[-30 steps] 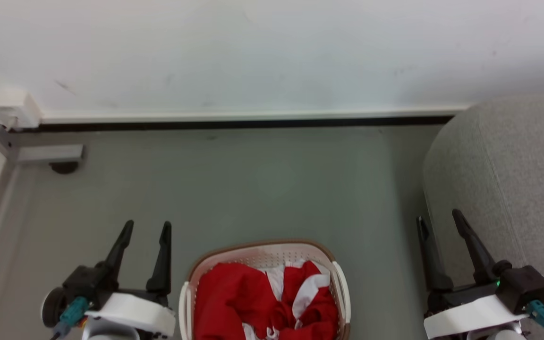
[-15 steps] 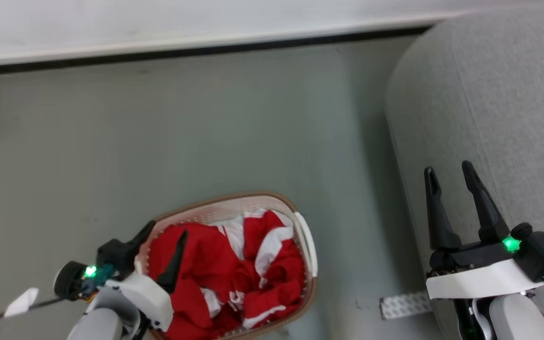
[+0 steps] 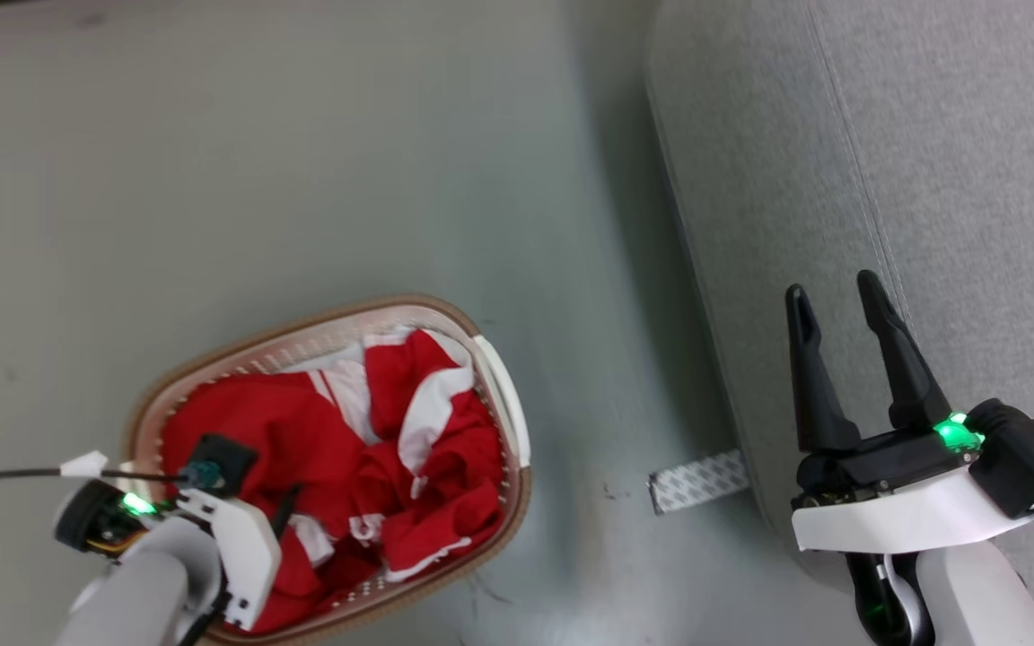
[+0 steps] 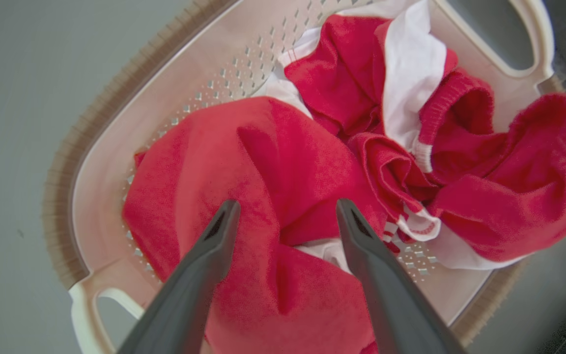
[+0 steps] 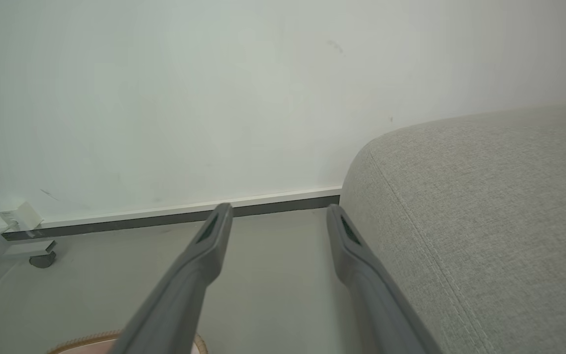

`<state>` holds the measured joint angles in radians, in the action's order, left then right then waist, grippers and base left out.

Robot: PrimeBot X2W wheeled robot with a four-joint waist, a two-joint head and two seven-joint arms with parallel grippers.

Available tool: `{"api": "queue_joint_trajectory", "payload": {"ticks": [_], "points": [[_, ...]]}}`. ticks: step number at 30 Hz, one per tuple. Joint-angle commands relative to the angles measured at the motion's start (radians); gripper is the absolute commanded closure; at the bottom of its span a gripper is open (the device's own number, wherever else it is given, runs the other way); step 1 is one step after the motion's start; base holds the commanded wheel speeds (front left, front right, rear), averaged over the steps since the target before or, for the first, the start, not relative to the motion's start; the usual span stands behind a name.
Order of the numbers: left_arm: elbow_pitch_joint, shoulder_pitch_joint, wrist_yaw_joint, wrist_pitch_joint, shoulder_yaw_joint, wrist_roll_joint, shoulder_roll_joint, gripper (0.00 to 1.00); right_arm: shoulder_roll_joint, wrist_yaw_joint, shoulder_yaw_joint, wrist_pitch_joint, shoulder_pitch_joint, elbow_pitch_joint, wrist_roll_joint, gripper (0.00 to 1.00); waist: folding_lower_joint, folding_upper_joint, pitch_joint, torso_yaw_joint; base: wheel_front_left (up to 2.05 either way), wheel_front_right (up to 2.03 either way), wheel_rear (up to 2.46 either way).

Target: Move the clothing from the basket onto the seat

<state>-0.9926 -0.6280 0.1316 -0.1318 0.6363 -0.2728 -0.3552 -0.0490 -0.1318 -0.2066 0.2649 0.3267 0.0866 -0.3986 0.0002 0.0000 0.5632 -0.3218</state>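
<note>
Since a second ago my left gripper [image 4: 287,204] has swung over the soft red clothing [image 4: 263,157] in the oval white plastic basket [image 4: 116,147], jaws apart; a shallow pinch may slip.

Bright, even light. A soft shadow lies at 9 o'clock of the seat [image 3: 930,135]; the floor [image 3: 562,601] glares at 6 o'clock. In the left wrist view, the clothing [image 4: 283,162] blurs at 3 o'clock.

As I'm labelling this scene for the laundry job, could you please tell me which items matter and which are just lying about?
Belongs to the job: clothing, basket, seat, left gripper, right gripper.
Just lying about: patterned strip, caster foot, small white box.
</note>
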Motion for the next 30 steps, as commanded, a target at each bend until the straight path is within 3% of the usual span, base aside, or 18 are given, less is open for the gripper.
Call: {"api": "queue_joint_trajectory", "payload": {"ticks": [1,9,19,20,21,22,30], "points": [[-0.018,-0.021,-0.002,0.005,0.014,-0.015,-0.015,0.00,-0.002,0.002,-0.005,-0.001,0.012,-0.004,-0.006,0.00,-0.0002,0.0000,0.045,-0.039,0.00,0.00,0.00],[-0.116,-0.091,-0.002,0.030,0.178,-0.054,-0.040,0.00,-0.002,0.002,-0.039,-0.001,0.020,-0.012,-0.035,0.00,-0.0002,0.0000,0.110,-0.094,0.00,0.00,0.00],[-0.193,-0.170,-0.002,0.142,0.391,-0.028,-0.049,0.00,-0.003,0.002,-0.065,-0.001,0.022,-0.026,-0.065,0.00,-0.0002,0.0000,0.166,-0.130,0.00,0.00,0.00],[-0.198,-0.177,-0.002,0.147,0.402,-0.030,-0.047,0.39,-0.002,0.002,-0.069,-0.001,0.021,-0.027,-0.066,0.00,-0.0002,0.0000,0.168,-0.131,0.00,0.00,0.00],[-0.203,-0.184,-0.002,0.148,0.411,-0.038,-0.044,0.92,-0.003,0.002,-0.071,-0.001,0.021,-0.029,-0.066,0.00,-0.0002,0.0000,0.169,-0.132,0.00,0.00,0.00],[-0.206,-0.192,-0.002,0.148,0.419,-0.044,-0.041,1.00,-0.003,0.002,-0.072,-0.001,0.022,-0.029,-0.068,0.00,-0.0002,0.0000,0.171,-0.132,0.00,0.00,0.00],[-0.235,-0.212,-0.002,0.126,0.447,-0.097,-0.023,1.00,-0.003,0.002,-0.066,-0.001,0.039,-0.031,-0.064,0.00,-0.0002,0.0000,0.161,-0.126,0.00,0.00,0.00]]}}
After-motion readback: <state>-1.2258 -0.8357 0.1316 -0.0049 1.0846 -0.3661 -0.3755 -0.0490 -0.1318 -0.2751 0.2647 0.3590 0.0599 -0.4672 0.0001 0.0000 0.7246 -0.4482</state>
